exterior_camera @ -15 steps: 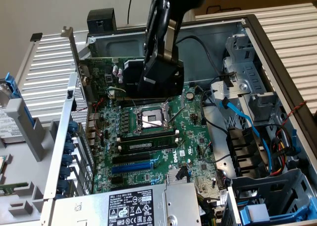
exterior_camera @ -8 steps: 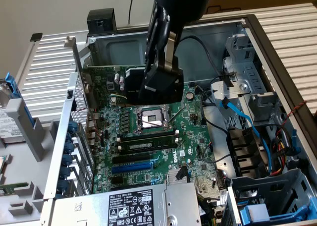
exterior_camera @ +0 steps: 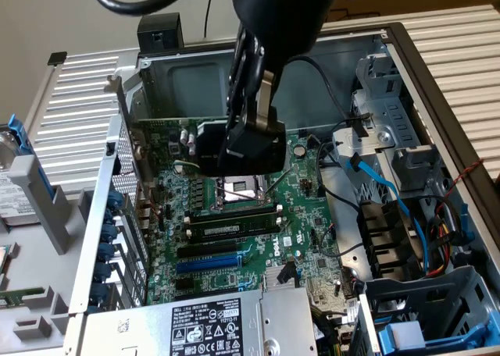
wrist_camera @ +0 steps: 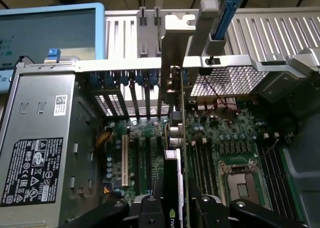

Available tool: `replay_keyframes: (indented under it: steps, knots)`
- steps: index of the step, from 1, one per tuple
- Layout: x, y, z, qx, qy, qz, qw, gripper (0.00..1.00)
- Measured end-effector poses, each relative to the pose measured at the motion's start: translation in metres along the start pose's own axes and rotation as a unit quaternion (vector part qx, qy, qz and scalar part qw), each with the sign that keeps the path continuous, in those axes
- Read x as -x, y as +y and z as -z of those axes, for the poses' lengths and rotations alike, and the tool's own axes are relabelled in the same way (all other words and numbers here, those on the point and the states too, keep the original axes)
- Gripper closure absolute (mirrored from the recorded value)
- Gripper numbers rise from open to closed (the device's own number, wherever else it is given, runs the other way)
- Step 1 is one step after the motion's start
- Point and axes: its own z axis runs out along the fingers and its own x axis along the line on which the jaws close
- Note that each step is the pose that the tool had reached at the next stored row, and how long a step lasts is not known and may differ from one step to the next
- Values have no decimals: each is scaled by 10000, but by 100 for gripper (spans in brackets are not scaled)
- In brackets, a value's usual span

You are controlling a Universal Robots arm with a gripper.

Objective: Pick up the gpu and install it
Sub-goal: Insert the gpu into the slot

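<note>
gpu point(wrist_camera: 173, 180) in tool point(wrist_camera: 177, 210) — NVIDIA label point(exterior_camera: 207, 332)

The arm reaches down from above into the open computer case point(exterior_camera: 195, 75). Its end effector point(exterior_camera: 254, 114) grips the gpu point(exterior_camera: 250, 149), a dark block hanging over the green motherboard point(exterior_camera: 305, 208) just above the CPU socket point(exterior_camera: 238, 190). A labelled power supply point(exterior_camera: 203, 329) sits nearest the camera.
</note>
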Motion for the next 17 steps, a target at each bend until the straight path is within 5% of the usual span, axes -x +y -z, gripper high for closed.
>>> replay_keyframes:
  steps: [6, 12, 17]
  knots:
    - [28, 37, -123, -35, 15, 39, 10000, 71]
    - [38, 57, -209, -132, 20, 58, 9999, 71]
    - [35, 35, -289, -163, 24, 72, 9998, 71]
